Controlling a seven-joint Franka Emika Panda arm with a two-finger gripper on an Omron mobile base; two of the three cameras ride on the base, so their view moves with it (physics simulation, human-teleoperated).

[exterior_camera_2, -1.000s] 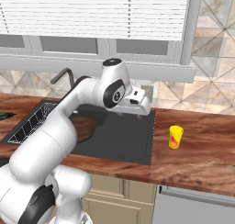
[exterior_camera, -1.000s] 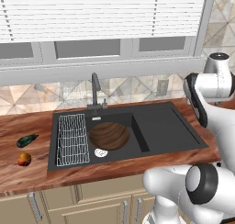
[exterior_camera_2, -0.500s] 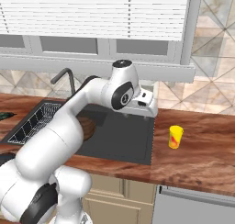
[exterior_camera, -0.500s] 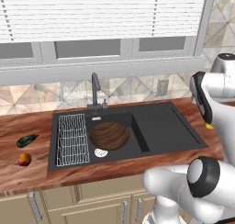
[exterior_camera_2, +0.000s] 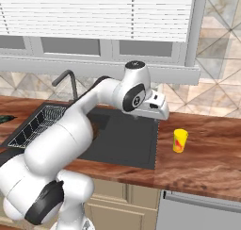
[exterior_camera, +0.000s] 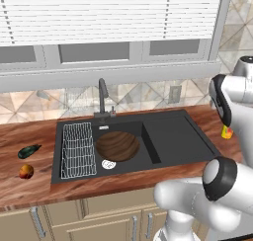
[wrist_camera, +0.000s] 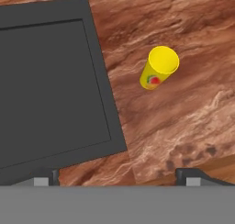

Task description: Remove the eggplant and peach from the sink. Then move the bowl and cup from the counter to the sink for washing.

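The eggplant (exterior_camera: 29, 150) and peach (exterior_camera: 26, 171) are out on the counter, the bowl (exterior_camera: 117, 146) is in the sink (exterior_camera: 178, 136), and the cup (wrist_camera: 158, 68) waits beside it while the gripper (wrist_camera: 119, 175), fingers wide and empty, hangs above.

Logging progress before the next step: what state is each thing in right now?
Eggplant: lying on the counter, left of the sink.
Peach: on the counter, near the eggplant, apart from it.
Bowl: upright in the basin.
Cup: upright on the counter, right of the sink, empty, untouched.
Gripper: above the counter near the cup, fingers wide apart, holding nothing.
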